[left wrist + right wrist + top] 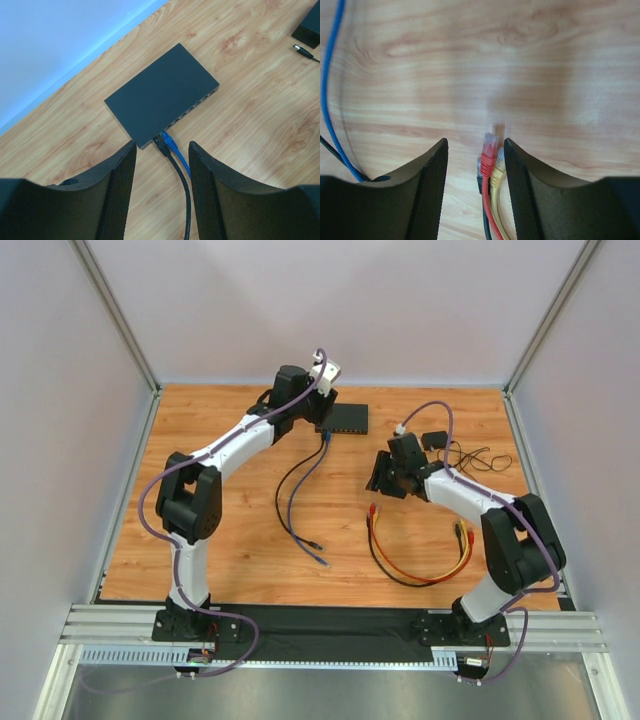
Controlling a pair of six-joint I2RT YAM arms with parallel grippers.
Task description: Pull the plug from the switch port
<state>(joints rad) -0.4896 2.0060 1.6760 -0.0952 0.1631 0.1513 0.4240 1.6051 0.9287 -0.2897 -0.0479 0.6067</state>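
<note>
- The switch (pixel 162 95) is a flat, matte black rectangle lying flat on the wooden desk (pixel 260 115) near the back wall.
- Its ports run along one long side. A blue plug (pixel 169 141) and a black plug (pixel 159 145) are seated side by side at one end.
- My left hand (pixel 161 150) is released, framing both plugs.
- My right hand (pixel 475 145) is released, well apart, over a red plug (pixel 489 147).

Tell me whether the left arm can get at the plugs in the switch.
Probably yes: the left gripper hangs open right over the black plug and blue plug in the switch, nothing between.
</note>
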